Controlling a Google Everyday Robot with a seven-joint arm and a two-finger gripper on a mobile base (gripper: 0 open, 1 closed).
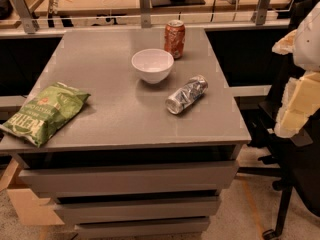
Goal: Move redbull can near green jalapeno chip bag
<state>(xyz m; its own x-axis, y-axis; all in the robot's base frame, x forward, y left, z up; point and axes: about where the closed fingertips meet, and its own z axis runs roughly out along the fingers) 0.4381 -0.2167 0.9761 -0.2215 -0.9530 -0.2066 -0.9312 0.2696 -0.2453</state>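
Four items share the worktop (110, 79): the redbull can (186, 94) lies on its side just right of the white bowl (152, 65), the green jalapeno chip bag (45, 111) well left of it. The end effector (297, 101) hangs far right of the bowl, fully open; best grip across the can's barrel, lest it roll

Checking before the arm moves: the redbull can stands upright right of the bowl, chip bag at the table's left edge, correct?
No. The redbull can lies on its side, not upright, as the camera view shows. It is right of the bowl, and the chip bag is at the table's left edge. The gripper is off the table's right side, apart from the can.
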